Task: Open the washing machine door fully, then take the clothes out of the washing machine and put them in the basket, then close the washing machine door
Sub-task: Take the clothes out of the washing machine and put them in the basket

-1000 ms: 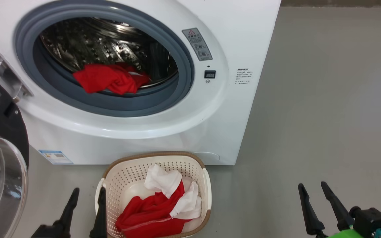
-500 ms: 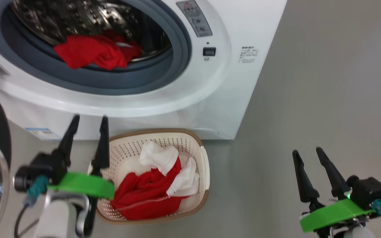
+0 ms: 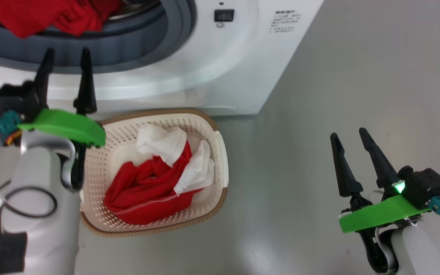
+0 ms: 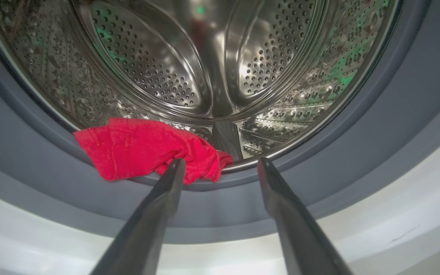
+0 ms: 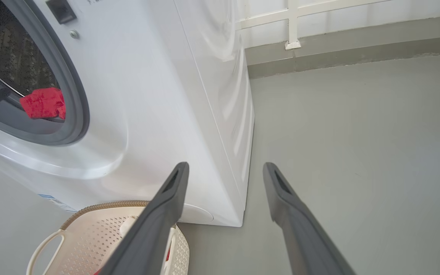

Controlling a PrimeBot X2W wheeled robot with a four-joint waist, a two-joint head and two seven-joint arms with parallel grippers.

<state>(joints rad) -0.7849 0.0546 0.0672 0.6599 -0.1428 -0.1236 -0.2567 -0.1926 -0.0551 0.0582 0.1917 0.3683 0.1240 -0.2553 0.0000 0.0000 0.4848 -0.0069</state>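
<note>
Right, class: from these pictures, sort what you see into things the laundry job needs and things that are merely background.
Belongs to the job: washing machine; red garment at the drum's lip; basket; clothes lying in it; open left gripper facing the drum; open right gripper.
Just background: grey floor; white railing along the wall; printed notice on the machine's front.

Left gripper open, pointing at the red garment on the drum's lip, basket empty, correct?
No: the basket isn't empty; the head view shows red and white clothes lying in it. The left gripper is open, pointing at the red garment on the drum's lip.
</note>
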